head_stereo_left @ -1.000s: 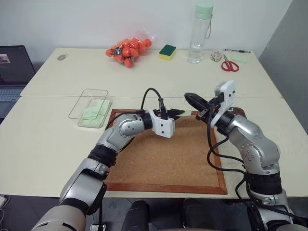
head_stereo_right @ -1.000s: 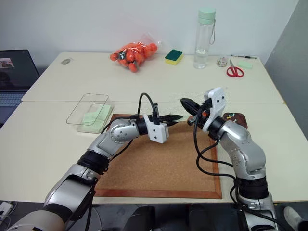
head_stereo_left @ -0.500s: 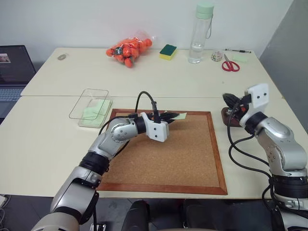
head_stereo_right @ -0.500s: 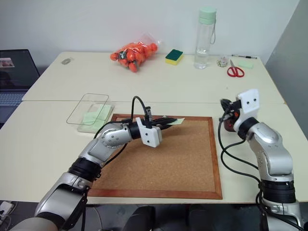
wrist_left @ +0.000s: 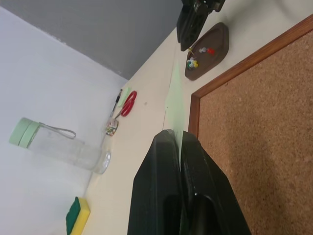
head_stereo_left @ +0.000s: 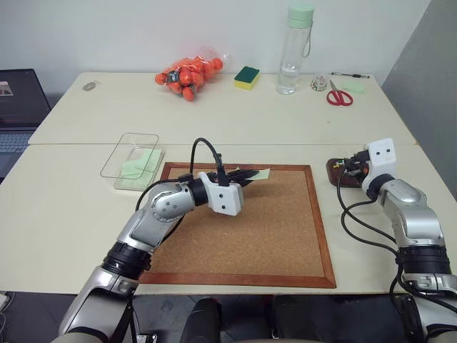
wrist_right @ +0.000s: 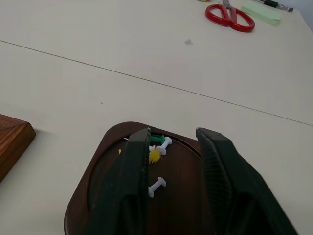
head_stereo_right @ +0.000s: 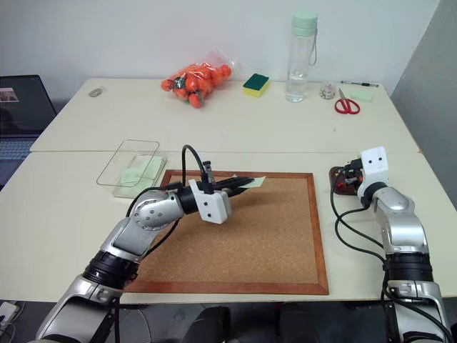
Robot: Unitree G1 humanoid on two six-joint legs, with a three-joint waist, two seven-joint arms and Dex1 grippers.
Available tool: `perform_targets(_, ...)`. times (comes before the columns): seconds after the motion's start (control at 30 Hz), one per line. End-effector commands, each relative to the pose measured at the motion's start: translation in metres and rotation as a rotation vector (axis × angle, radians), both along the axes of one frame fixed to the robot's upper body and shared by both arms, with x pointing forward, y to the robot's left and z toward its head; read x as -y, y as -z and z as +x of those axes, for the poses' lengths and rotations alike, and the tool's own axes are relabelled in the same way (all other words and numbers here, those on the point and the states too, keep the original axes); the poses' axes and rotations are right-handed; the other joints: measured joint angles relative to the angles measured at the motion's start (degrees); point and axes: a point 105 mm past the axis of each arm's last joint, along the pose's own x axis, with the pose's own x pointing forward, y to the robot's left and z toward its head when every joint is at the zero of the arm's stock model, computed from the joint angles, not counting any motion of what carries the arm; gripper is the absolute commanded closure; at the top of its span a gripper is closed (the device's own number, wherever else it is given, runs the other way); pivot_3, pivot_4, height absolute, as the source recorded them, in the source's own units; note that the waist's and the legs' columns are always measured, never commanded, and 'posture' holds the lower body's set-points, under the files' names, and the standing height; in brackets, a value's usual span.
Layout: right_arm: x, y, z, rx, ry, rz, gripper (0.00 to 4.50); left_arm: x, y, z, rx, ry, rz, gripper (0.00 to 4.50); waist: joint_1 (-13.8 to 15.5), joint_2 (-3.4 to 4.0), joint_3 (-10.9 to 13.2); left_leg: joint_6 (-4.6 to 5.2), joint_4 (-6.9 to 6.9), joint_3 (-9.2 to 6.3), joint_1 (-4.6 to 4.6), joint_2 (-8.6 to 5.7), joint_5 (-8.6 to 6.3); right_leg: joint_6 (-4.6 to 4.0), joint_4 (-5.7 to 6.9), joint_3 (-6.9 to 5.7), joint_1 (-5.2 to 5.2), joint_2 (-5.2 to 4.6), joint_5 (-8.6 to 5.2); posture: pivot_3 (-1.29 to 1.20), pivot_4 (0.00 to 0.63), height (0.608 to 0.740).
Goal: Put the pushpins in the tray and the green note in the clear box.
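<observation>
The green note (head_stereo_left: 261,173) sticks out over the far edge of the cork board, with my left gripper (head_stereo_left: 250,174) shut on it. In the left wrist view the note (wrist_left: 173,95) shows edge-on past the closed fingertips. The dark brown tray (wrist_right: 98,191) lies on the table to the right of the board. Several pushpins (wrist_right: 156,146) rest inside it. My right gripper (wrist_right: 171,134) hovers just above the tray, open, nothing between its fingers. The clear box (head_stereo_left: 131,151) stands left of the board, far from both grippers.
The cork board (head_stereo_left: 246,229) fills the table's middle. Pale green notes lie in the clear box. Along the far edge are a bag of orange things (head_stereo_left: 187,71), a sponge (head_stereo_left: 247,76), a bottle (head_stereo_left: 289,53) and red scissors (head_stereo_left: 338,96). A laptop (head_stereo_left: 18,107) sits at far left.
My right gripper swung right and down from over the board to above the tray and opened. The left gripper drew back a little to the left, still shut on the note.
</observation>
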Motion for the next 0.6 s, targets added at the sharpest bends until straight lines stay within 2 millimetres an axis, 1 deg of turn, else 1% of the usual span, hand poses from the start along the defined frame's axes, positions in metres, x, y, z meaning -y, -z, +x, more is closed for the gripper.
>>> perform_targets(0.03, 0.002, -0.018, 0.001, 0.065, 0.002, 0.027, 1.83, -0.006, -0.015, -0.003, 0.044, -0.009, -0.025, 4.50, 0.0, 0.00, 0.0, 0.00, 0.00, 0.00, 0.00, 0.00, 0.00, 0.00, 0.00, 0.00, 0.00, 0.00, 0.00, 0.00, 0.150, 0.740)
perform_targets(0.2, 0.000, -0.022, -0.002, 0.086, -0.010, 0.031, 0.74, -0.015, -0.022, 0.000, 0.059, -0.044, -0.033, 4.50, 0.0, 0.00, 0.0, 0.00, 0.02, -0.02, 0.01, 0.00, 0.00, 0.00, 0.02, -0.02, 0.00, 0.00, 0.00, 0.00, 0.150, 0.740)
perform_targets(0.27, -0.009, -0.034, -0.005, 0.142, -0.056, 0.049, 0.28, -0.022, -0.030, 0.003, 0.069, -0.081, -0.052, 4.50, 0.0, 0.00, 0.0, 0.00, 0.02, -0.01, 0.01, 0.01, 0.00, 0.00, 0.02, -0.01, 0.00, 0.00, 0.00, 0.00, 0.150, 0.740)
perform_targets(0.3, -0.017, -0.043, -0.007, 0.182, -0.093, 0.051, 0.06, -0.029, -0.035, 0.005, 0.073, -0.110, -0.063, 4.50, 0.0, 0.00, 0.0, 0.00, 0.01, -0.01, 0.01, 0.02, 0.00, 0.00, 0.02, -0.01, 0.00, 0.01, 0.00, 0.00, 0.150, 0.740)
perform_targets(0.37, -0.035, -0.057, -0.014, 0.241, -0.189, 0.078, 0.02, -0.043, -0.044, 0.008, 0.082, -0.172, -0.067, 4.50, -0.3, 0.00, 0.0, 0.00, 0.00, -0.01, -0.01, 0.03, 0.00, 0.00, 0.02, -0.01, -0.04, 0.02, 0.00, 0.00, 0.150, 0.740)
perform_targets(0.4, -0.052, -0.064, -0.020, 0.259, -0.276, 0.097, 0.02, -0.059, -0.051, 0.011, 0.076, -0.241, -0.081, 4.50, -0.3, 0.00, 0.0, 0.00, -0.01, -0.01, -0.01, 0.06, 0.00, 0.00, 0.02, 0.00, -0.05, 0.04, 0.00, 0.00, 0.150, 0.740)
perform_targets(0.47, -0.080, -0.070, -0.032, 0.263, -0.417, 0.122, 0.02, -0.089, -0.063, 0.016, 0.046, -0.386, -0.122, 4.50, -0.7, 0.01, 0.0, 0.00, -0.02, -0.03, -0.03, 0.09, 0.00, 0.00, 0.01, 0.00, -0.06, 0.05, 0.00, 0.00, 0.150, 0.740)
perform_targets(0.5, -0.093, -0.072, -0.036, 0.257, -0.479, 0.134, 0.02, -0.109, -0.068, 0.020, 0.000, -0.484, -0.167, 4.50, -0.8, 0.01, 0.0, 0.00, -0.01, -0.04, -0.01, 0.09, 0.00, -0.01, 0.01, -0.03, -0.04, 0.06, 0.00, 0.00, 0.150, 0.740)
perform_targets(0.53, -0.101, -0.073, -0.038, 0.248, -0.516, 0.143, 0.02, -0.123, -0.068, 0.023, -0.051, -0.555, -0.202, 4.50, -0.9, 0.02, 0.0, 0.00, -0.02, -0.03, -0.02, 0.09, 0.00, -0.01, 0.01, -0.02, -0.05, 0.06, 0.00, 0.00, 0.150, 0.740)
perform_targets(0.6, -0.124, -0.077, -0.044, 0.232, -0.617, 0.153, 0.02, -0.154, -0.072, 0.024, -0.130, -0.690, -0.309, 4.50, -1.0, 0.01, 0.0, 0.01, -0.01, -0.08, 0.00, 0.10, 0.00, 0.00, 0.02, -0.07, -0.02, 0.08, -0.01, 0.00, 0.150, 0.740)
